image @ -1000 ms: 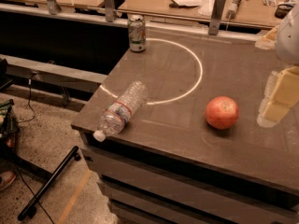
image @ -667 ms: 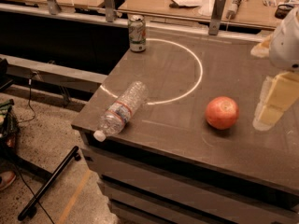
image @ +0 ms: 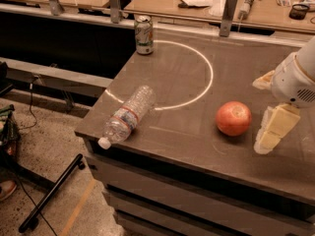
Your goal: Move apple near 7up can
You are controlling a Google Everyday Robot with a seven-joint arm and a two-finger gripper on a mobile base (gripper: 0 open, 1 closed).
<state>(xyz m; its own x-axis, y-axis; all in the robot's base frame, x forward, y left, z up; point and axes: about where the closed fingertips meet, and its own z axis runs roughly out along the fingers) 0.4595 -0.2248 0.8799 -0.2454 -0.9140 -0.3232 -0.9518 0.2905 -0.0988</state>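
Note:
The apple (image: 233, 118), red-orange and round, sits on the dark table (image: 182, 132) towards its front right. The 7up can (image: 143, 34) stands upright at the table's far left corner, well away from the apple. My gripper (image: 268, 105) is at the right edge of the view, just right of the apple and not touching it. Its two pale fingers (image: 273, 129) stand apart with nothing between them.
A clear plastic bottle (image: 127, 116) lies on its side at the table's front left edge, cap overhanging. A white arc (image: 206, 77) is painted on the tabletop. Metal posts (image: 227, 14) and a wooden counter with clutter stand behind.
My gripper has moved left and a little nearer the front, closing in on the apple's right side. The apple, can and bottle have not moved.

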